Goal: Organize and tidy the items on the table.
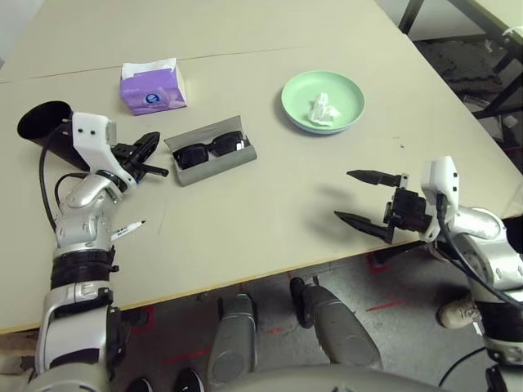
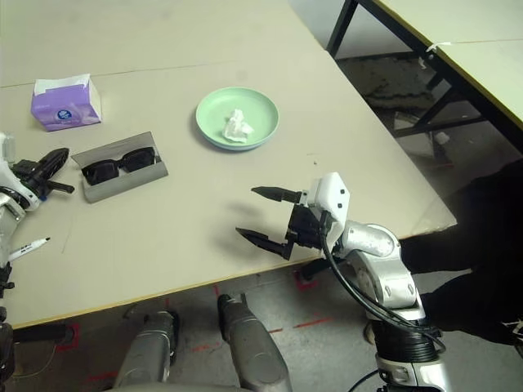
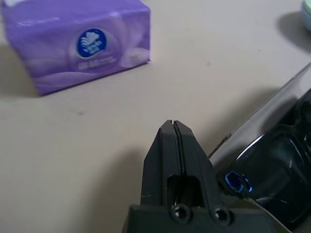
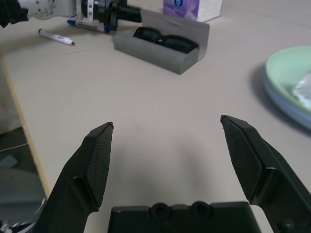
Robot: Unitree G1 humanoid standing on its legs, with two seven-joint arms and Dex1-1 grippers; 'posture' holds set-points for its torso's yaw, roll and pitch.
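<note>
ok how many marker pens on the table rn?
2. One marker pen lies near the table's front edge, beside the left forearm. The second pen lies close by, partly covered by the left gripper. More could be hidden under that arm.

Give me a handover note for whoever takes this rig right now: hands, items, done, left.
Left hand: shut, empty, beside the open grey glasses case.
Right hand: open, empty, over bare table.
Black sunglasses lie in the case.
Crumpled tissue sits on the green plate.
Purple tissue box stands behind the case.
Black cup and marker pen by the left arm.
Left: close case, bin tissue, put away pen.
</note>
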